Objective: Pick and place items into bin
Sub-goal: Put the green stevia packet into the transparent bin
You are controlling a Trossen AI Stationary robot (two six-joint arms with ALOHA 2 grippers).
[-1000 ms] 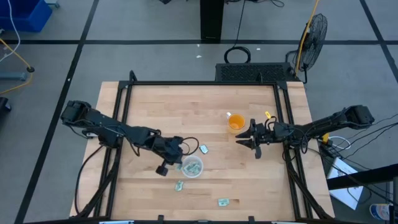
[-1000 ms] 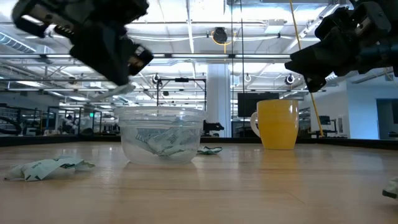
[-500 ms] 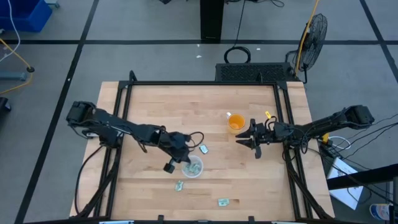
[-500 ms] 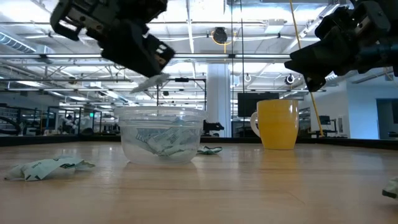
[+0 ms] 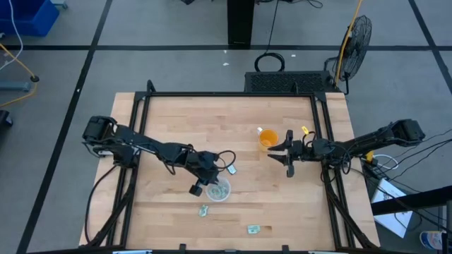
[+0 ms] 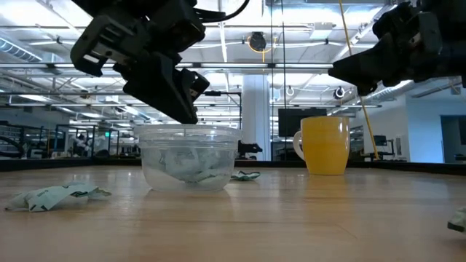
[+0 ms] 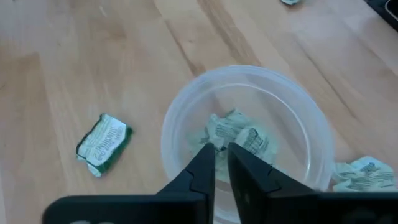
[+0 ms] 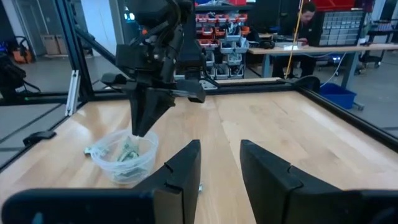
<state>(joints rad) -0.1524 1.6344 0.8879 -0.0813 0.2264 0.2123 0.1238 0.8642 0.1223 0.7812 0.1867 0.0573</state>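
The clear round dish (image 5: 219, 190) (image 6: 189, 156) stands near the table's near-middle with several pale green-and-white packets lying in it. My left gripper (image 5: 210, 183) (image 7: 221, 158) hangs over the dish, tips at its rim (image 6: 191, 116), fingers slightly apart and empty. Loose packets lie flat on the wood: one beyond the dish (image 5: 230, 168), one just nearer than it (image 5: 203, 209), one by the near edge (image 5: 254, 228). My right gripper (image 5: 288, 161) (image 8: 217, 168) hovers open beside the orange cup, well right of the dish. My left gripper holds nothing between its two fingertips, coming from above and slanting down into the dish's mouth. The empty tips hang just above the packets lying in the dish.
An orange cup (image 5: 268, 139) (image 6: 324, 145) stands right of and beyond the dish, close to my right gripper. A black frame (image 5: 141, 120) runs around the tabletop. Bare wood spreads across the far half (image 5: 212, 120). A person sits at a desk far behind (image 8: 306, 15).
My left gripper has carried a packet toward the table's right, from beside the dish to over it, and has come down until its tips reach the dish's rim. It has opened slightly.
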